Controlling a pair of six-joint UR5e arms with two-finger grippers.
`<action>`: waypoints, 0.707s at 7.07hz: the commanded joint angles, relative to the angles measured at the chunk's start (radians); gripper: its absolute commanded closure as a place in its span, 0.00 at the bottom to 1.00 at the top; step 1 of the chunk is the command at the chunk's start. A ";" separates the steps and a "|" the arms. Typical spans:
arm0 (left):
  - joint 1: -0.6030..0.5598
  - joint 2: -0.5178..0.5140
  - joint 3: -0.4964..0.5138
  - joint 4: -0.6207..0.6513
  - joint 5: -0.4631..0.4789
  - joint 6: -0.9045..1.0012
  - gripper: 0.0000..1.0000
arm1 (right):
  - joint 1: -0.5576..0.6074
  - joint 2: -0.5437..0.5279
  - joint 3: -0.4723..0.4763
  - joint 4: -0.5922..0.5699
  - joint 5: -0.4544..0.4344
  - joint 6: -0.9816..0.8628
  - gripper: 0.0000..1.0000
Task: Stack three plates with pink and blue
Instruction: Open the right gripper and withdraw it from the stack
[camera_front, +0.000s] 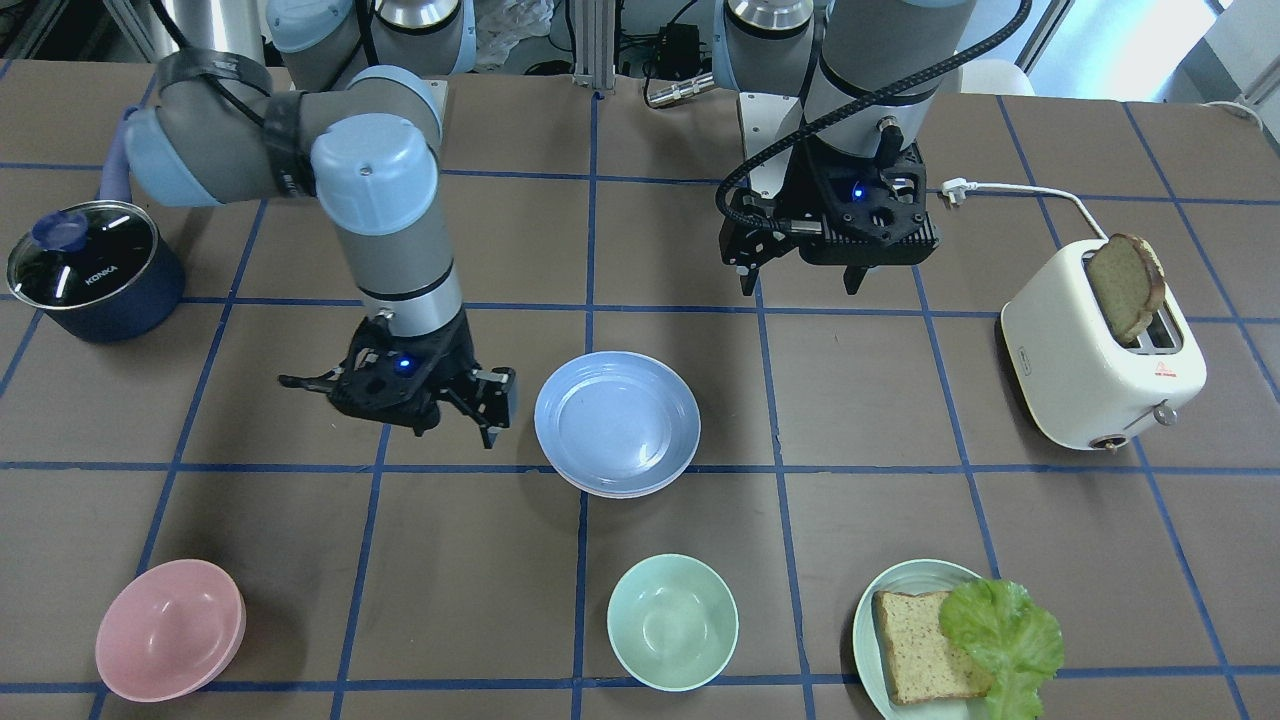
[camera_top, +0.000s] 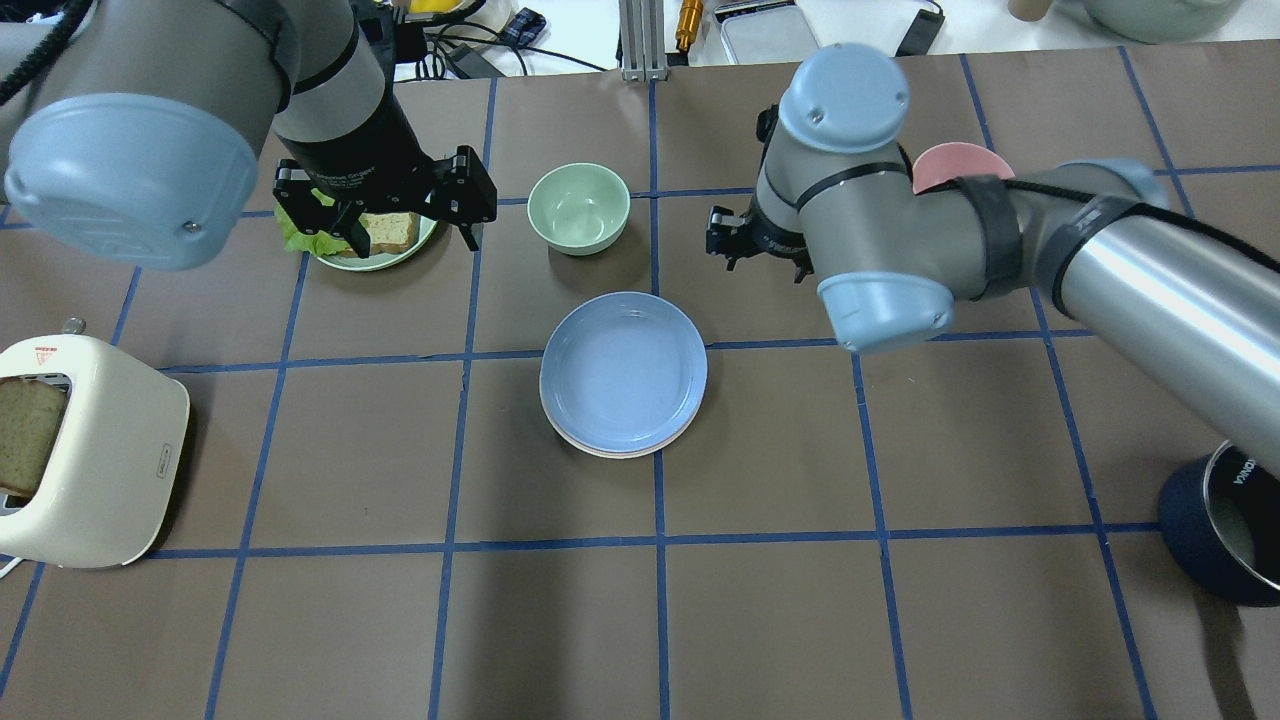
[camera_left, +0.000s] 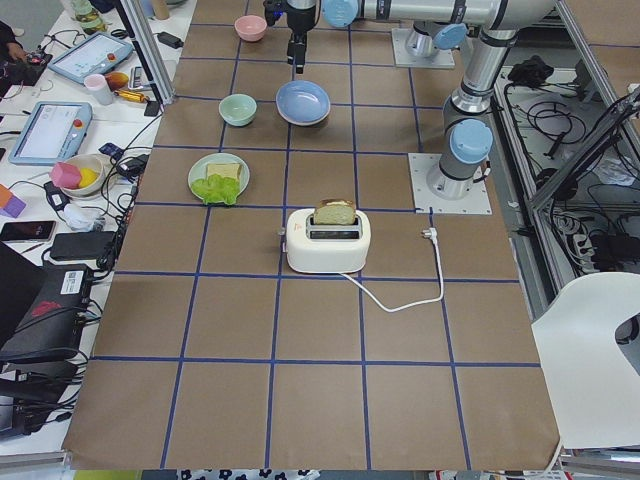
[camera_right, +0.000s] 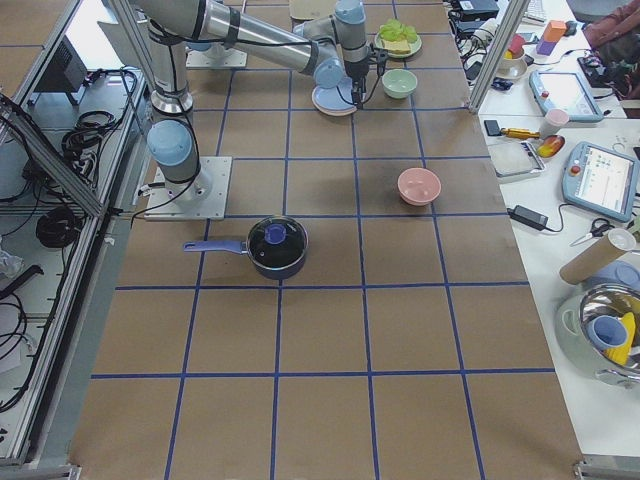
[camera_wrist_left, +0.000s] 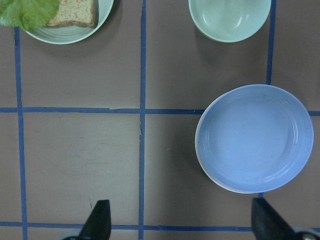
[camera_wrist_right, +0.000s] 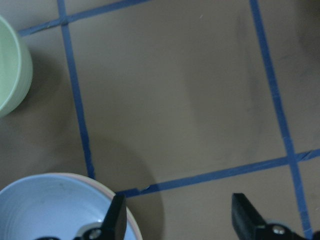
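A pale blue plate (camera_front: 617, 420) lies on top of a stack at the table's middle, also seen in the overhead view (camera_top: 623, 368). Thin pinkish and cream rims (camera_top: 597, 450) of plates under it show at its near edge; the rest of them is hidden. My left gripper (camera_front: 800, 283) is open and empty, hovering back from the stack, with the stack at the right of its wrist view (camera_wrist_left: 257, 137). My right gripper (camera_front: 455, 432) is open and empty beside the stack, whose rim sits at the lower left of its wrist view (camera_wrist_right: 50, 210).
A mint bowl (camera_front: 672, 620) and a pink bowl (camera_front: 170, 628) stand toward the operators' side. A mint plate (camera_front: 865, 610) bears bread and lettuce. A white toaster (camera_front: 1100, 345) with a bread slice stands on my left. A dark lidded pot (camera_front: 90, 270) stands on my right.
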 joint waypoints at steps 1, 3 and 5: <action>0.000 0.004 0.003 0.000 -0.002 0.000 0.00 | -0.146 -0.007 -0.211 0.286 0.001 -0.117 0.23; 0.000 0.013 0.001 0.000 -0.002 0.002 0.00 | -0.173 -0.045 -0.383 0.544 -0.002 -0.165 0.22; 0.002 0.012 0.000 0.008 0.001 0.000 0.00 | -0.158 -0.154 -0.341 0.573 0.001 -0.220 0.05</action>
